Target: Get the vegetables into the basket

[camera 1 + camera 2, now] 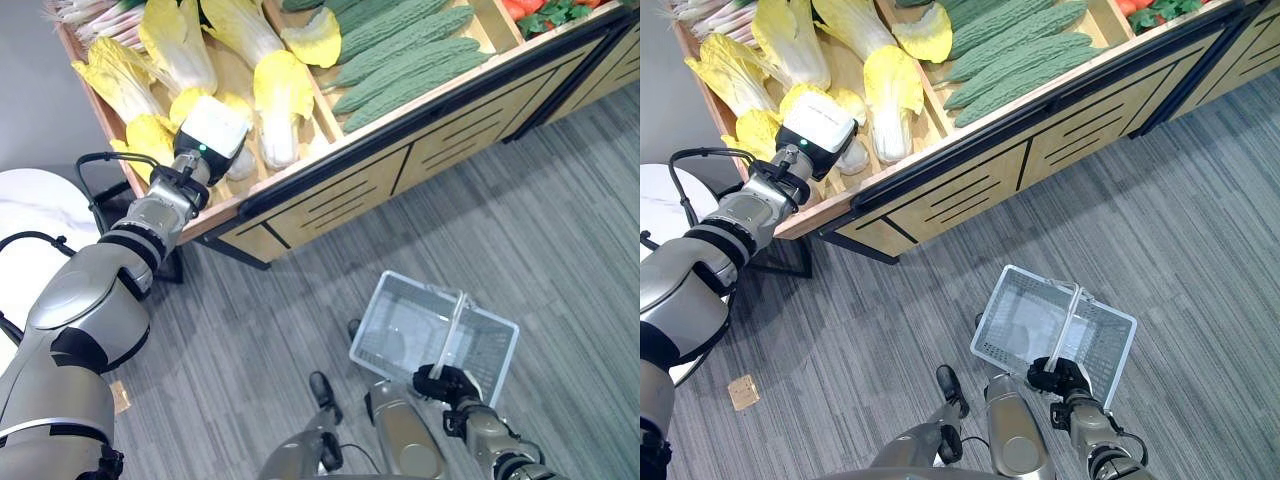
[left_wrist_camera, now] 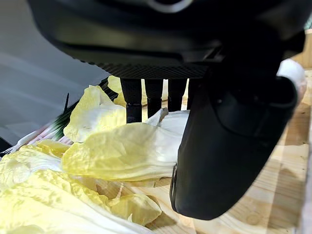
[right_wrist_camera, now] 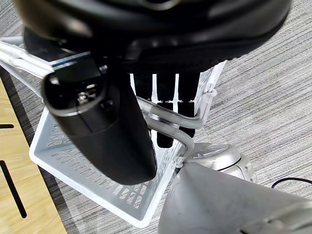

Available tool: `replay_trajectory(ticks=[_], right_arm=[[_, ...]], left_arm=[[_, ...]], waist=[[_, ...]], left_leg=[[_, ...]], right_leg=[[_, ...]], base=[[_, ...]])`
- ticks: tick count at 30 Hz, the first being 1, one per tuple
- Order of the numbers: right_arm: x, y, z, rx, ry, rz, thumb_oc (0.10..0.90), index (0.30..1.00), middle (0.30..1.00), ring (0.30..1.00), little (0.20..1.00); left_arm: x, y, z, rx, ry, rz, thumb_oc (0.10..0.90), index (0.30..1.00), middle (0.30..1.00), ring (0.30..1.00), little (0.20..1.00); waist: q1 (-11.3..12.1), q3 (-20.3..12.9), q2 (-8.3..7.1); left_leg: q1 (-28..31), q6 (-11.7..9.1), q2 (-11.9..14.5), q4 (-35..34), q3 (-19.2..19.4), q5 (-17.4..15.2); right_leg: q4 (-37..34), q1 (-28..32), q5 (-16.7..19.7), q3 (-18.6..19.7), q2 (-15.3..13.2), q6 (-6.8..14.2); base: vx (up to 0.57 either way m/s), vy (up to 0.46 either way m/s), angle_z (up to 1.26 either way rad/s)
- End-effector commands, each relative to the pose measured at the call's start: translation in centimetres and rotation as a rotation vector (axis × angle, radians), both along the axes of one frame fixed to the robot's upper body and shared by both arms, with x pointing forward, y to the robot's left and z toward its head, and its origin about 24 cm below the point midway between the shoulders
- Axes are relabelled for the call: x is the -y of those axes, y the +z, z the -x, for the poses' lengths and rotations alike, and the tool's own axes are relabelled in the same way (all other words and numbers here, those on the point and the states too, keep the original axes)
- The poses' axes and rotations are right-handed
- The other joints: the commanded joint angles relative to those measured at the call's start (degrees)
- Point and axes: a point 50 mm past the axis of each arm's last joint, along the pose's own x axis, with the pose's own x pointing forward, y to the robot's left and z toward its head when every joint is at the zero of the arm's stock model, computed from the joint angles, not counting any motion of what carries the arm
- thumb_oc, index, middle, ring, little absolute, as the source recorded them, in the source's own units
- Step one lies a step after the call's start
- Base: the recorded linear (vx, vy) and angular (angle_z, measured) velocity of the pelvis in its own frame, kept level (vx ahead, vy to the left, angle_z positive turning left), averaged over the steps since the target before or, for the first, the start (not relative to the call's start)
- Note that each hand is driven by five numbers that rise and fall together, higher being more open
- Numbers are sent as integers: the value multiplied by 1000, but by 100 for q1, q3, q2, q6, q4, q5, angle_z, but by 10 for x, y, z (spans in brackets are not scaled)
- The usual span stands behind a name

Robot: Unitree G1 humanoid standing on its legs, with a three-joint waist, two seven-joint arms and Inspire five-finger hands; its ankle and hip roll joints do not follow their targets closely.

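Grey striped carpet (image 1: 520, 230), wooden stand (image 1: 400, 165)

Cabbages (image 1: 180, 70) in stand (image 1: 400, 160) left bin, gourds (image 1: 400, 55) right of them; basket (image 1: 435, 335) on floor (image 1: 560, 230) before stand.

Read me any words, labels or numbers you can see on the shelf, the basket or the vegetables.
None can be read: the wooden shelf, the basket, the cabbages and the bitter gourds bear no legible text or sign.

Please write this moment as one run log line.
left hand: open, on yellow napa cabbage | right hand: holds white wire basket handle | basket: empty
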Motion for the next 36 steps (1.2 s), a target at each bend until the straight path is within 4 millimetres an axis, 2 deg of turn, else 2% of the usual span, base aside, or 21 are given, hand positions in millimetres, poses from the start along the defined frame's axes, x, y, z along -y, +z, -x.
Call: replay_trajectory(ticks=[1,8,12,16,18,19,23,27,36], right_arm=[[-2,-11,26,-80,33,-9,400,300,300,300,300],[1,-9,25,-64,12,-15,400,300,300,300,300],[10,-13,40,-108,-38,-11,400,300,300,300,300],[11,-18,52,-154,-74,-29,400,300,300,300,300],[10,-21,57,-180,-76,-30,400,300,300,300,300],[10,-22,59,-192,-83,-33,400,300,300,300,300],[7,-25,65,-228,-86,-44,400,300,300,300,300],[6,-26,67,-234,-113,-57,400,300,300,300,300],[35,-19,76,-198,-289,-24,400,300,300,300,300]], left_arm=[[-31,32,2,63,126,39,400,300,300,300,300],[-12,32,1,86,29,170,400,300,300,300,300],[24,35,5,110,-157,339,400,300,300,300,300],[44,31,15,118,-281,462,400,300,300,300,300],[51,18,19,93,-312,520,400,300,300,300,300],[53,18,21,89,-330,528,400,300,300,300,300],[56,6,28,45,-355,597,400,300,300,300,300],[55,-5,44,21,-406,684,400,300,300,300,300],[37,-39,105,-44,-471,973,400,300,300,300,300]], waist=[[-21,-28,49],[52,-91,2],[165,-238,-107],[270,-449,-241],[301,-561,-298],[319,-642,-326],[416,-837,-437],[522,-987,-505],[742,-1251,-680]], left_leg=[[-254,-442,210,7,-563,138],[-92,-449,228,7,-659,109],[383,-453,253,7,-835,5],[779,-450,239,7,-953,-61],[983,-456,234,7,-998,-89],[1045,-455,227,7,-1013,-103],[1270,-462,236,7,-1055,-132],[1448,-459,246,7,-1061,-171],[1798,-418,244,7,-1117,-285]], right_leg=[[-1,697,-786,-86,-72,712],[-1,889,-862,-159,-69,707],[-1,1406,-1054,-327,-79,686],[-1,1849,-1190,-448,-87,661],[-1,2057,-1223,-516,-94,660],[-1,2131,-1237,-539,-96,658],[-1,2389,-1274,-593,-92,649],[-1,2585,-1333,-657,-84,646],[7,3003,-1459,-737,-89,609]], base=[[0,0,0],[12,-15,2],[75,-64,14],[56,-46,33],[22,-29,27],[25,-23,21],[0,-11,11],[-3,-2,1],[-19,-7,3]])
